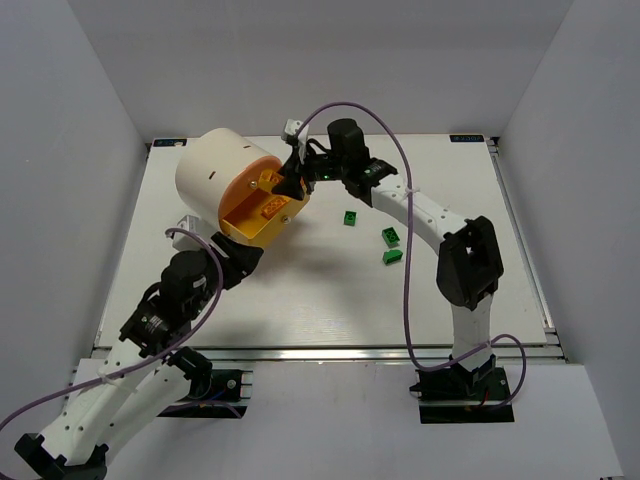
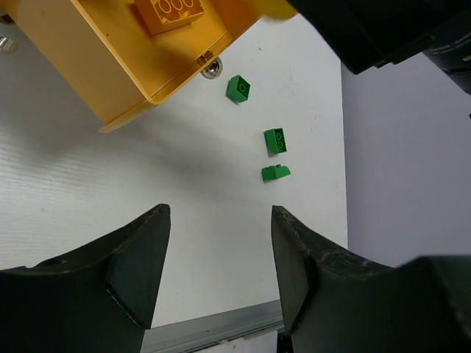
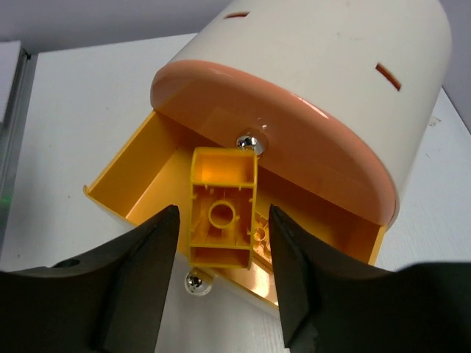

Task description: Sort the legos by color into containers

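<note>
My right hand (image 3: 221,215) straddles a yellow lego (image 3: 222,176) over the open yellow drawer (image 3: 125,193); gripped or freed, I cannot tell. My left hand (image 2: 219,215) hangs released above the bench (image 2: 110,198), three green legos (image 2: 275,140) beyond.

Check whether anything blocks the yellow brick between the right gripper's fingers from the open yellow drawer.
Nothing visible does. The yellow brick sits inside the right gripper, at the mouth of the open yellow drawer; the orange drawer front above is shut, out of the way.
</note>
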Controlling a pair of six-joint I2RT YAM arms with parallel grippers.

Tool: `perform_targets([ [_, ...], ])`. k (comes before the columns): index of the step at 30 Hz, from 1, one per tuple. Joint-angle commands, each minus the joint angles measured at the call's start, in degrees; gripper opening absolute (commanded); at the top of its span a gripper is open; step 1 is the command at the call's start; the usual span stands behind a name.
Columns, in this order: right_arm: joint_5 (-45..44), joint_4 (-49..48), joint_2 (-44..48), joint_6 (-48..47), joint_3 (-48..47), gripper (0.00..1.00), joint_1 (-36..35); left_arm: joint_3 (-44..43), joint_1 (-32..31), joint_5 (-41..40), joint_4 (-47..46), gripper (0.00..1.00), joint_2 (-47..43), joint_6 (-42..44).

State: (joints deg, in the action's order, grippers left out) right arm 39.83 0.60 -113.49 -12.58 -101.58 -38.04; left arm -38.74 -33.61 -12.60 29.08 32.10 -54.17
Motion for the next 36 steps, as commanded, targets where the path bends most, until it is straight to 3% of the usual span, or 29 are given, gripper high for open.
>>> perform_targets([
  [1, -0.4, 2.6, -0.7, -1.7, -2.5, 0.59, 0.0, 1.0, -0.2, 0.6, -0.5, 0.67, -0.7, -0.9],
  [4, -0.8, 2.8, -0.5, -1.3, -2.4, 0.68, 0.1, 2.2, -0.2, 1.1, -1.7, 0.64, -0.8, -1.4],
  [6, -1.1, 2.9, -0.4, -0.8, -2.6, 0.68, 0.0, 3.1, -0.2, 1.9, -3.1, 0.6, -0.5, -1.5],
  [9, -1.0, 2.0, 1.1, 2.4, -2.4, 0.54, 0.3, 3.7, -0.2, 3.0, -5.0, 0.35, 0.6, -1.2],
  [10, -1.2, 1.2, 1.9, 3.5, -2.0, 0.4, 0.8, 3.6, -0.2, 3.4, -5.4, 0.26, 1.8, -0.7],
  [12, -2.6, -3.5, 5.5, 6.3, 1.9, 0.23, 1.2, 3.2, -0.2, 4.4, -7.5, 0.19, 3.6, 0.2],
  [13, -3.7, -5.4, 7.4, 8.9, 3.9, 0.03, 1.9, 2.9, -0.2, 5.8, -8.2, 0.15, 4.7, 0.7],
  [17, -9.2, -11.3, 14.8, 14.9, 14.8, 0.0, 4.2, 0.0, -0.2, 9.6, -10.4, 0.05, 14.7, 5.5],
  [21, -10.5, -8.4, 19.3, 18.7, 21.6, 0.0, 8.9, -6.0, -0.2, 10.5, -8.3, 0.06, 25.3, 11.4],
  [26, -13.3, -7.7, 23.5, 20.4, 28.4, 0.0, 13.5, -14.2, -0.8, 1.3, -3.5, 0.08, 34.7, 18.0],
  [33, -13.5, -9.9, 28.8, 20.5, 35.3, 0.0, 15.3, -23.2, -1.3, -12.4, 1.9, 0.19, 44.8, 23.6],
  [36, -13.6, -9.8, 29.4, 20.1, 36.2, 0.0, 15.6, -24.2, -1.3, -15.8, 1.6, 0.3, 47.1, 26.3],
])
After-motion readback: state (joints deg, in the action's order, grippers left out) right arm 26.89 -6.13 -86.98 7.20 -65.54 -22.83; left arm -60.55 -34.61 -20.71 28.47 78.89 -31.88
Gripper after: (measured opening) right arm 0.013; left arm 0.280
